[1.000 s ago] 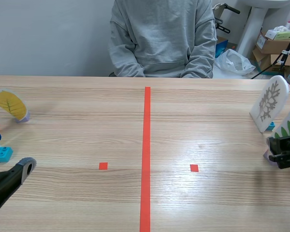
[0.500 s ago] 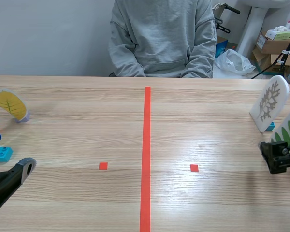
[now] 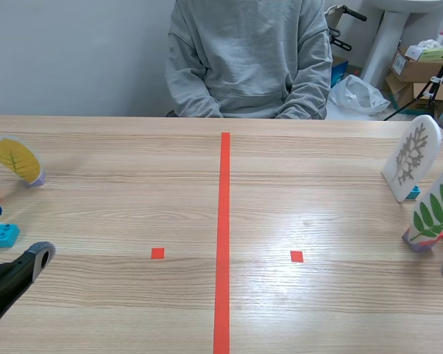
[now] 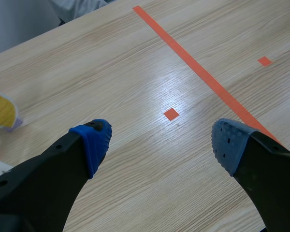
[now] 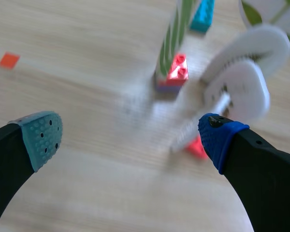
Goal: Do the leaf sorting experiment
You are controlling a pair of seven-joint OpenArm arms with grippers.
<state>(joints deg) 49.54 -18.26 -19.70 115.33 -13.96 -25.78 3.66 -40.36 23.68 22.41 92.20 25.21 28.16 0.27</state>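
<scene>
The left gripper [image 4: 160, 142] and right gripper [image 5: 128, 133] are open and empty. The right one could bump and tip the tall green leaf card on a red plastic block [image 5: 174, 36], at one o'clock ahead of it.

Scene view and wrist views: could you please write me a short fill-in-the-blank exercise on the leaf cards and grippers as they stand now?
1. The yellow leaf card stands on the ____ arm's side of the tape line.
2. The leaf card nearest the white leaf card is coloured ____.
3. The left gripper and the right gripper both have their fingers ____.
Missing words: left; green; open.
</scene>
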